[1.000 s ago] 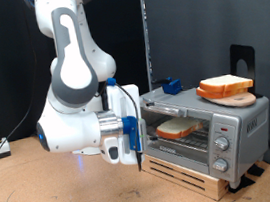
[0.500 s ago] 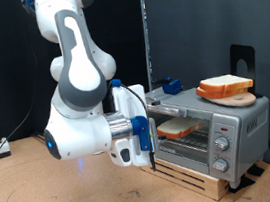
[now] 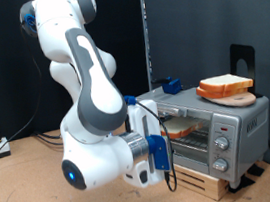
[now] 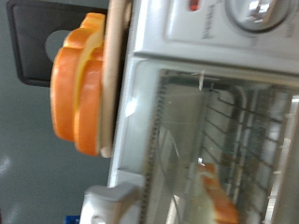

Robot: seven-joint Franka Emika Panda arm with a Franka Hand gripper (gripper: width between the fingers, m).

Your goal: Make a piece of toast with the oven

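The silver oven (image 3: 241,123) sits on a wooden slatted base at the exterior view's right, with its glass door shut. Through the glass I see a piece of toast (image 3: 184,127) lying on the rack. Two more slices rest on a round wooden board (image 3: 238,98) on the oven's roof. My gripper (image 3: 163,156), with blue parts, hangs low right in front of the door, its fingers turned away from that camera. The wrist view is close to the oven (image 4: 177,37). It shows the slice inside (image 4: 217,191), the two rooftop slices (image 4: 77,84) and the door handle (image 4: 112,201). No fingers show there.
The oven's knobs (image 3: 222,147) are at its right end, and one knob (image 4: 254,9) shows in the wrist view. A black stand (image 3: 242,61) rises behind the oven. A small blue object (image 3: 170,84) lies on its roof. The wooden base (image 3: 201,177) juts out below the door.
The arm has swung down and toward the exterior view's right. The gripper now sits lower, against the front of the oven door. All three slices and the door have not moved.
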